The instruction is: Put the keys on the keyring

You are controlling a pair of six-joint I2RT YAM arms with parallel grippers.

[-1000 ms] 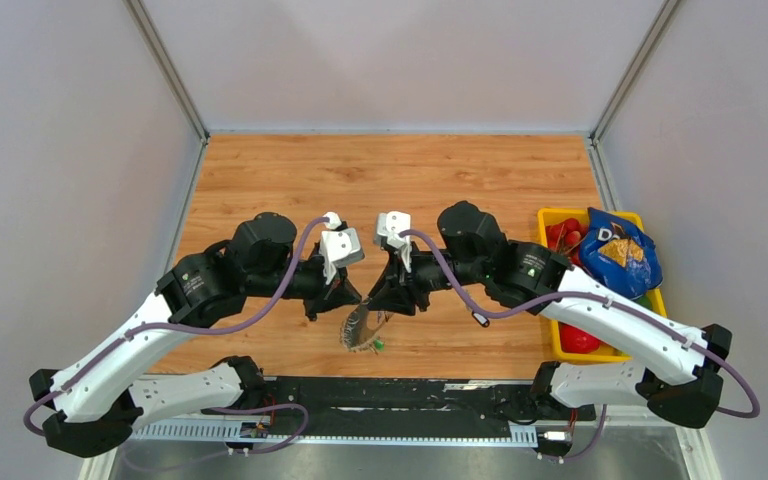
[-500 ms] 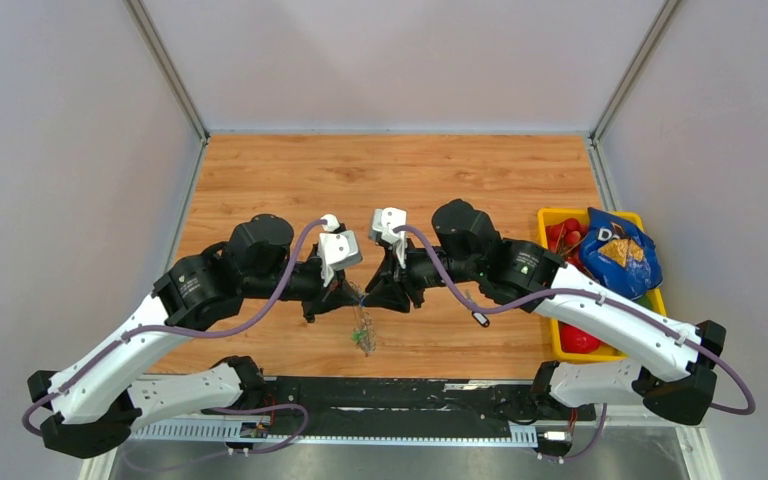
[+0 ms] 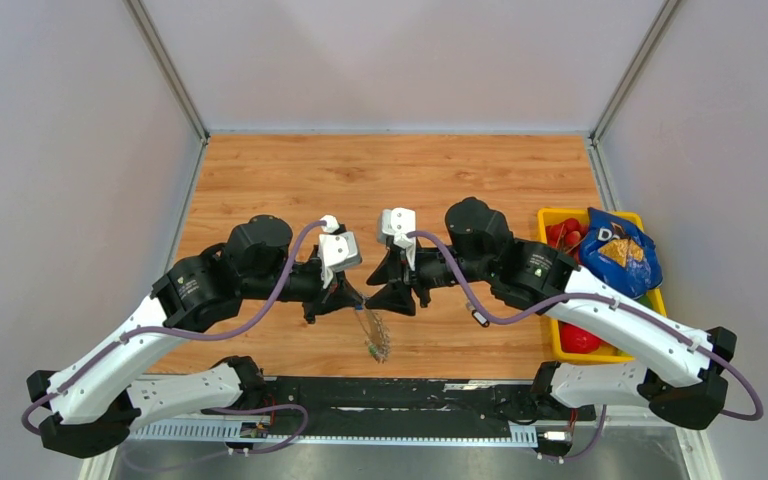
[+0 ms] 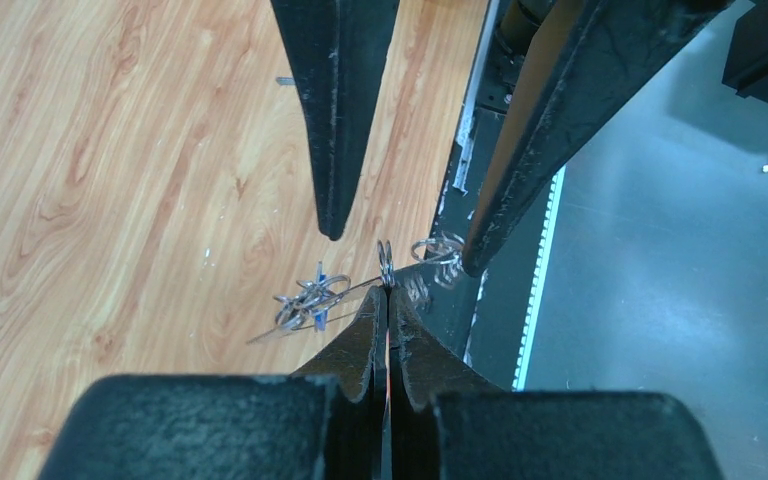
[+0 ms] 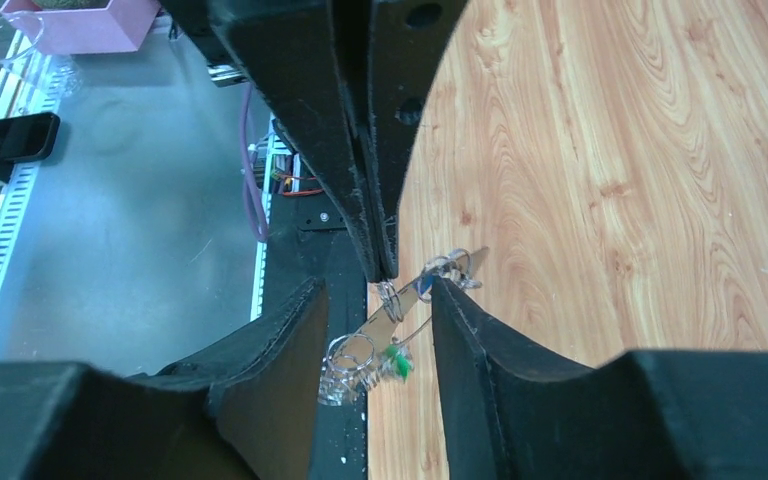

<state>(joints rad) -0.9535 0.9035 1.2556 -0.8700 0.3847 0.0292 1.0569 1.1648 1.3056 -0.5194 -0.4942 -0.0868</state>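
Above the near part of the table (image 3: 460,180), the keyring (image 3: 375,335) dangled in the air, with a green tag (image 5: 395,362) and a tangle of keys (image 4: 310,300) hanging from it. Just above, the left gripper (image 4: 387,295) had its jaws pressed together on the ring's thin wire. The right gripper (image 5: 378,290) faced it, jaws parted to either side of the ring and gripping nothing. Farther off to the right sat a yellow bin (image 3: 550,214) holding a blue snack bag (image 3: 615,250).

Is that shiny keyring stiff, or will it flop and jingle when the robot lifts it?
Probably floppy: the keyring dangles loosely below the shut left gripper. Likely light, since a fingertip pinch holds it. It may swing and tangle.
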